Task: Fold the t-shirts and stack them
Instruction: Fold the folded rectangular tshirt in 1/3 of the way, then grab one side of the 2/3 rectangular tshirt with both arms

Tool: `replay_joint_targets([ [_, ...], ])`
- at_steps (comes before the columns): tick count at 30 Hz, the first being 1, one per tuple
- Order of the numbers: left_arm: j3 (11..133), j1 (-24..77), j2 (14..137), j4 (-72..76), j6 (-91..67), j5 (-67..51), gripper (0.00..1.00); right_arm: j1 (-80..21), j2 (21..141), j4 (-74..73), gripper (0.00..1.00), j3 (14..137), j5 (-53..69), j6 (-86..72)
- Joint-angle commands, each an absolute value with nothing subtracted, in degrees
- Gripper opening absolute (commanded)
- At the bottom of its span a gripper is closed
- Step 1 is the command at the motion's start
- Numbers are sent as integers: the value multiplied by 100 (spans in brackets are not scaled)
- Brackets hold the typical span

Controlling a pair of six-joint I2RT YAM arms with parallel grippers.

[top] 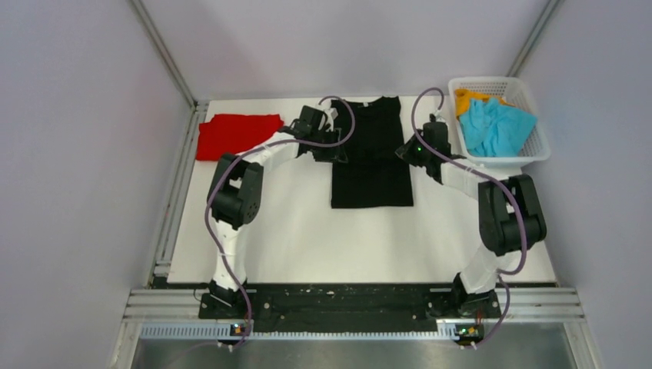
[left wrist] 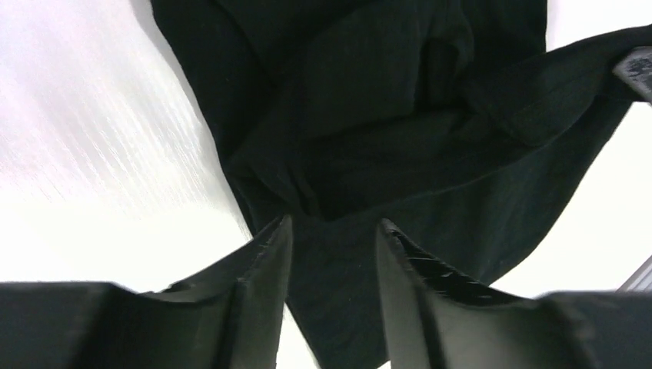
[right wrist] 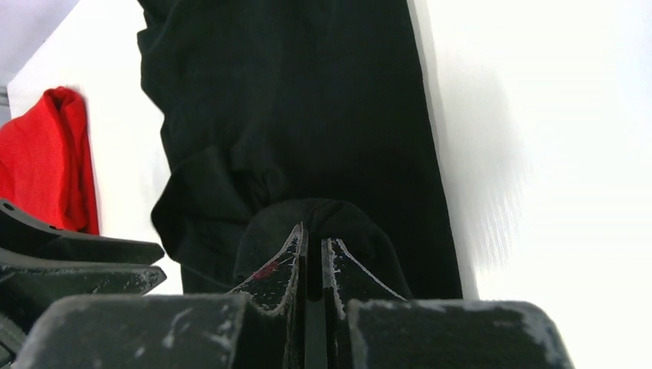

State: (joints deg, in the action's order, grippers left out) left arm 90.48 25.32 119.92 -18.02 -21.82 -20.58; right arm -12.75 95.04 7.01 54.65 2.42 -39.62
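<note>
Black t-shirt (top: 373, 165): narrow rectangle, upper centre of frame.
Left hand (left wrist: 334, 223): fingers apart at its left edge.
Right hand (right wrist: 314, 231): pinching a cloth fold.

Black shirt (top: 373, 165): left sleeve hidden under left gripper (top: 337, 146), right edge under right gripper (top: 406, 151); cut off by top edge in both wrist views.
Orange garment (top: 464, 98): mostly covered by cyan garment (top: 496, 127).
Red shirt (right wrist: 46, 161): cut by left edge, right wrist view.
</note>
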Motion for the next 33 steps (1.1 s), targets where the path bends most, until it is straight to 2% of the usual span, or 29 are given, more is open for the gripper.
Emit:
replay_joint_targets([
  [1,9853,2345,12186,-2092,-2055,-2174,67,-1039,10096,971,20,6319,881,-3962],
  [2,9970,2304,12181,-2176,-2085,-2142,82,-1022,10162,899,42,6447,893,-3937],
  [3,10028,2272,12128,-2256,-2107,-2108,93,-1015,10213,681,54,6584,863,-3881],
  [4,9991,2263,12027,-2282,-2142,-2083,98,-1017,10224,510,63,6687,833,-3818],
  [8,9076,2268,11273,-1912,-2277,-1974,99,-1020,9942,208,85,6396,816,-3709],
  [9,8759,2266,11045,-1824,-2349,-1887,99,-1016,9776,231,87,6197,811,-3709],
  [16,6368,2466,9594,-1037,-3203,-1964,99,-1026,8284,73,90,4486,672,-3606],
  [21,5450,2854,9198,-616,-3611,-1723,99,-1021,7558,-255,90,3768,660,-3550],
  [25,5252,2944,9389,-309,-3922,-1700,98,-1020,7450,-193,86,3504,699,-3735],
  [33,5425,3054,10014,-317,-4055,-1589,65,-1022,7528,-70,63,3280,596,-3779],
])
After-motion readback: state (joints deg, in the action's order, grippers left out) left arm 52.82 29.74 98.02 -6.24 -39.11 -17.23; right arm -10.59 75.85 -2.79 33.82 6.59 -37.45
